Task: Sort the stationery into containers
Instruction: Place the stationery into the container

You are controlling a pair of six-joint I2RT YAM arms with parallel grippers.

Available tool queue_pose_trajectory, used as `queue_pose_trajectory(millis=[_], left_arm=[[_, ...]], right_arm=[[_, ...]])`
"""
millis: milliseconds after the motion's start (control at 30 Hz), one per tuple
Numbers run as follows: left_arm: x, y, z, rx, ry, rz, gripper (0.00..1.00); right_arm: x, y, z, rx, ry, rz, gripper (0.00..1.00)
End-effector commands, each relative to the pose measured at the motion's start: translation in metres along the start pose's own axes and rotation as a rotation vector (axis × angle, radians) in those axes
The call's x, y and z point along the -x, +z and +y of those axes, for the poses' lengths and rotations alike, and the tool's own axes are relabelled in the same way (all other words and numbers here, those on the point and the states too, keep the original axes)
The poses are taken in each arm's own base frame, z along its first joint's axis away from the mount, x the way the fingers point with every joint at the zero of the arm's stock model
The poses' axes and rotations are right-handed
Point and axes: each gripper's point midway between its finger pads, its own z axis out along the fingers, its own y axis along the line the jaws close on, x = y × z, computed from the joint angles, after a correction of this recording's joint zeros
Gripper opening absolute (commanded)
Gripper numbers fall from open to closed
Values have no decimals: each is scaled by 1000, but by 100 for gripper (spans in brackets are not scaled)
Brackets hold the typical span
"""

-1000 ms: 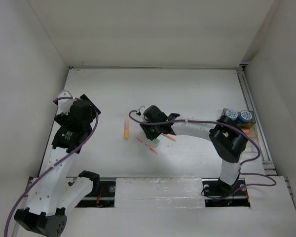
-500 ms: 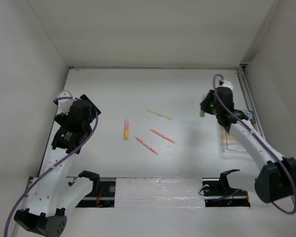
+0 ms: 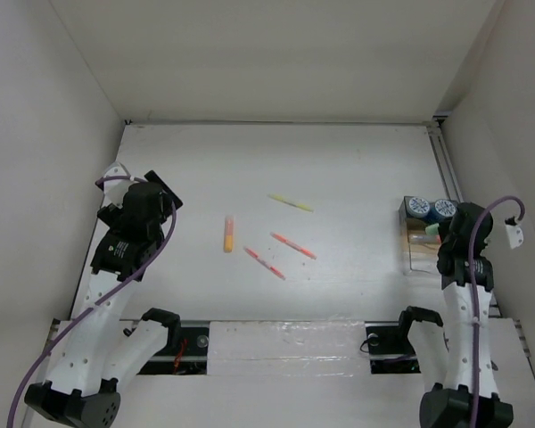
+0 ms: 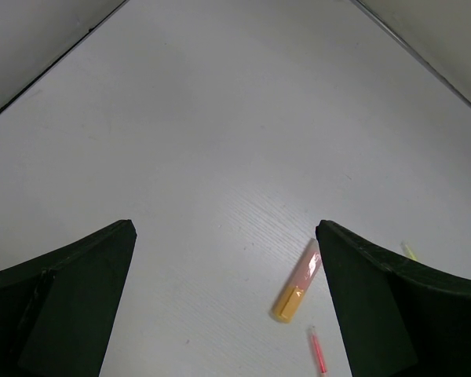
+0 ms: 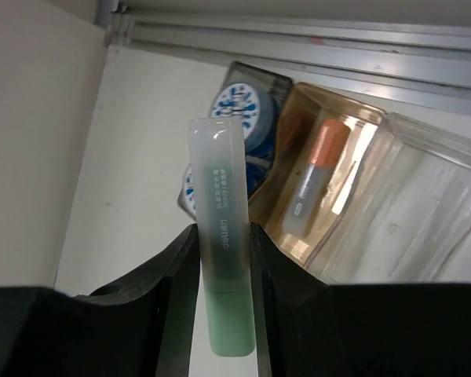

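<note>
My right gripper (image 5: 222,236) is shut on a green marker (image 5: 218,173) and holds it just above the clear tray (image 5: 392,228), beside two blue-and-white rolls (image 5: 239,106). An orange-capped marker (image 5: 318,177) lies in a tray compartment. In the top view the right gripper (image 3: 441,234) is at the tray (image 3: 419,260), with the rolls (image 3: 418,206) at its far end. My left gripper (image 4: 224,236) is open and empty, above the table left of an orange marker (image 4: 298,281). That marker (image 3: 228,234), a yellow pen (image 3: 290,203) and two red-pink pens (image 3: 293,245) lie mid-table.
A metal rail (image 3: 446,174) runs along the table's right edge behind the tray. White walls close the table on the left, back and right. A red-pink pen tip (image 4: 319,353) shows near the orange marker in the left wrist view.
My right arm has swung from the table's middle to the tray at the right, carrying the green marker. The left arm has not moved.
</note>
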Motion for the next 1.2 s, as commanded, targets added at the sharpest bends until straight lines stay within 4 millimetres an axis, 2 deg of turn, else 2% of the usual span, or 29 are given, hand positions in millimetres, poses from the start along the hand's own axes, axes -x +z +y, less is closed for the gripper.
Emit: queue_pose_trajectory(millis=[0,100,233,367,567,700,800,833,900,933,1133,1167], left_arm=[[5,-1,-3,-24,-8,-16,100],[6,-3,-3,-29,-14,-22,100],[6,-3,-3,-29,-14,-22,100],[3,1,-4,-18,-2,-9,100],[1,3,-4,-14,3,-4,100],[1,3,-4,-14,3,-4,100],[-1,5,-4,-9,8,2,100],[-1,5,-4,-9,9,2,100],[1,5,-5,-14,12,-4,100],[0,5,-7,-21,12,2,100],[0,5,-7,-21,12,2,100],[0,5,-7,-21,12,2,100]], right_arm=[[-7,13,-36,-157,171,-11,0],[-12,22,-40,-167,223,6,0],[-18,36,-25,-105,280,30,0],[-20,47,-22,-92,286,23,0],[-34,62,-36,-177,285,46,0],[-34,66,-36,-175,306,33,0],[-35,69,-44,-190,317,19,0],[-33,69,-41,-179,322,13,2],[-37,71,-47,-200,314,12,7],[-35,74,-49,-207,319,6,15],[-40,77,-54,-221,304,14,27],[-40,77,-54,-221,295,15,34]])
